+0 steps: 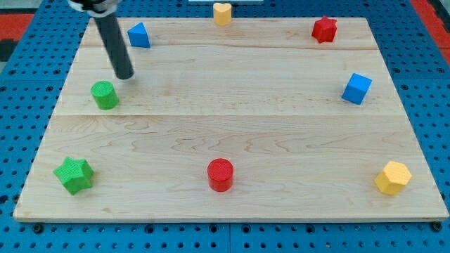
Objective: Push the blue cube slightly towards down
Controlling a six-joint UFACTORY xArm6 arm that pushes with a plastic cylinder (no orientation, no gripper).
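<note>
Our arm carries no gripper, only the dark rod; my tip [124, 76] rests on the wooden board [225, 140] near the view's upper left, just above and to the right of the green cylinder [105, 95], close but apart from it. The blue triangular block [139, 34] sits just up and right of the rod.

The blue cube [357, 88] lies far across the board, near its right edge, well apart from my tip. Above it stands the red star [324, 29] near the top edge; below it the yellow hexagonal block [392, 177] sits near the lower right corner, with bare wood between the two.

We also see a yellow heart [222, 13] touching the top edge, a red cylinder [220, 174] at bottom centre and a green star [74, 174] at lower left.

The rod's upper part is cut off by the view's top.
</note>
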